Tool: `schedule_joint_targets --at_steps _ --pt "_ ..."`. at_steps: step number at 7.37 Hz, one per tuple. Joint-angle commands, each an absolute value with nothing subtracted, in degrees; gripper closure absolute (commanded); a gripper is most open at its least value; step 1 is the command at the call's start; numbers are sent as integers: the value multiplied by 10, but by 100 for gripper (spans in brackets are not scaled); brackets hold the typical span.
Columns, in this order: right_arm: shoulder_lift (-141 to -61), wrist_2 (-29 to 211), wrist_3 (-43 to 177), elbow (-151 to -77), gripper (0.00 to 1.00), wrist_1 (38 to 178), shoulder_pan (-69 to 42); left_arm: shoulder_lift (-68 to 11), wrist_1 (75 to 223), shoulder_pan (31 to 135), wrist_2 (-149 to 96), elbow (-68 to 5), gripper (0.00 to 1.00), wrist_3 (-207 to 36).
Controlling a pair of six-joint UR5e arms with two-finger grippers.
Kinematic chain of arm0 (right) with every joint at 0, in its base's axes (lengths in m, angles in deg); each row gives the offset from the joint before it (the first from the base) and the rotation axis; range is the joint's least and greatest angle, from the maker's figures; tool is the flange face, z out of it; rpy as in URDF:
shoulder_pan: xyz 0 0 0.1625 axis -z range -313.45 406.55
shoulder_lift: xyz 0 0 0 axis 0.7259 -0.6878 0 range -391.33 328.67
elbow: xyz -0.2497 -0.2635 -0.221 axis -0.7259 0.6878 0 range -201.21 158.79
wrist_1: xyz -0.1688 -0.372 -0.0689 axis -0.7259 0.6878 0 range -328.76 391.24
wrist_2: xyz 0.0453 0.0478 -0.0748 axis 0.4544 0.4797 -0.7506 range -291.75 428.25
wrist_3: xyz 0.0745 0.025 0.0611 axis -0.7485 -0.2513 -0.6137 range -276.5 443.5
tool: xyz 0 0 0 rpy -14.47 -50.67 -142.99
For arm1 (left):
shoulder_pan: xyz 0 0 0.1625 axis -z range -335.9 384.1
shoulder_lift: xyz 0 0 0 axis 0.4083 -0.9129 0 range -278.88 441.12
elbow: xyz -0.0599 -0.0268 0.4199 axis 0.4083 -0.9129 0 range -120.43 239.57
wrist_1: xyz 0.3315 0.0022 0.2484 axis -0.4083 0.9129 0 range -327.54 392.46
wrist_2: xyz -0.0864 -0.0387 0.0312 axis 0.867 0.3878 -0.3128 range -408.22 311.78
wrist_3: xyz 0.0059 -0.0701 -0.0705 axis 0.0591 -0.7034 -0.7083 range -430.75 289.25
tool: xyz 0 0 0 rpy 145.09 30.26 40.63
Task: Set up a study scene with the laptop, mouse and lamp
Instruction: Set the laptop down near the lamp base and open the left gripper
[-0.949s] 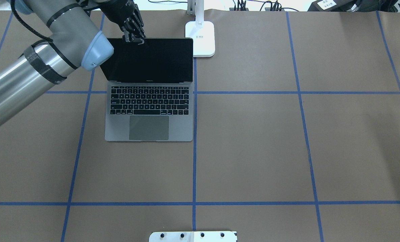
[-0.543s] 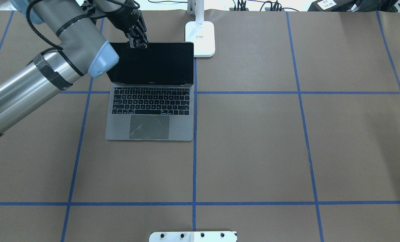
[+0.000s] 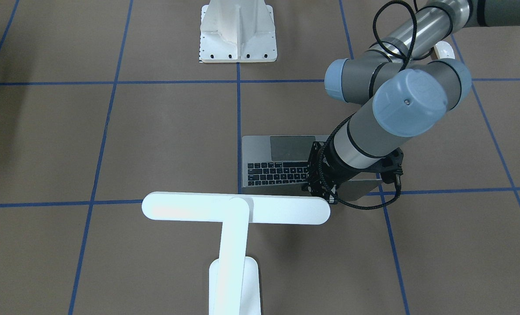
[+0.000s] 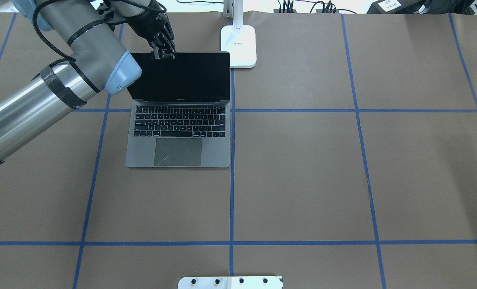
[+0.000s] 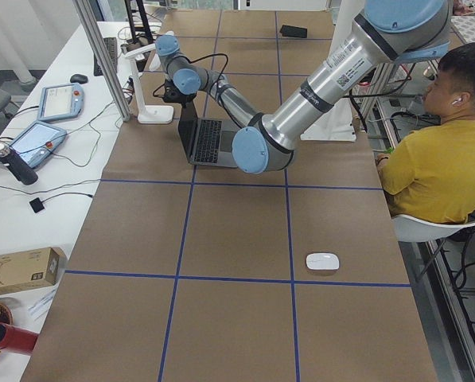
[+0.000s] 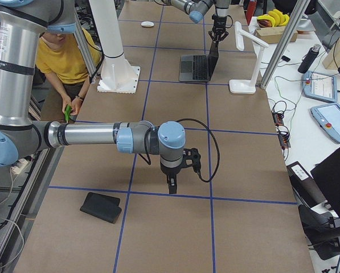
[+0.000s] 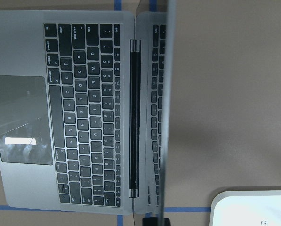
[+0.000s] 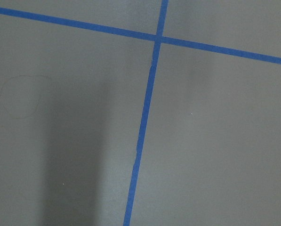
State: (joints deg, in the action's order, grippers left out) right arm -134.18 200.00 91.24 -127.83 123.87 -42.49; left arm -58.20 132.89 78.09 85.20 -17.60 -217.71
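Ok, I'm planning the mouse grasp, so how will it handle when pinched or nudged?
The mouse looks smooth and domed, so it may squirt out of pinching jaws. It is small and low, so probably light. Lying flat on the table, it seems likelier to slide than roll or tip if nudged.

Brown worktop [image 4: 302,180] crossed by blue tape lines [image 4: 232,200]. Top centre of the front-facing view: white ribbed pedestal [image 3: 238,33]. Lower left of the right-side view: flat black pad [image 6: 101,207]. Right edge of the left-side view: seated person [image 5: 440,163] in yellow.
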Motion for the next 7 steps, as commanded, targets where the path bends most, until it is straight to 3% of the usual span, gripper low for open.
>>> schedule_joint_targets --at_steps 1,2,3,5,7 --pt "-1342 2000 912 -1278 0 1239 -425 -581 1329 781 852 -176 69 -2175" --pt "-1342 2000 912 -1278 0 1239 -425 -581 1329 781 851 -178 6 -2170" --pt "-1342 2000 912 -1278 0 1239 -425 -581 1329 781 851 -180 0 -2169" --pt "-1342 2000 912 -1278 0 1238 -425 -579 1327 785 854 -206 0 -2168" --pt "-1340 2000 914 -1285 0 1237 -426 -530 1325 803 862 -292 0 -2131"
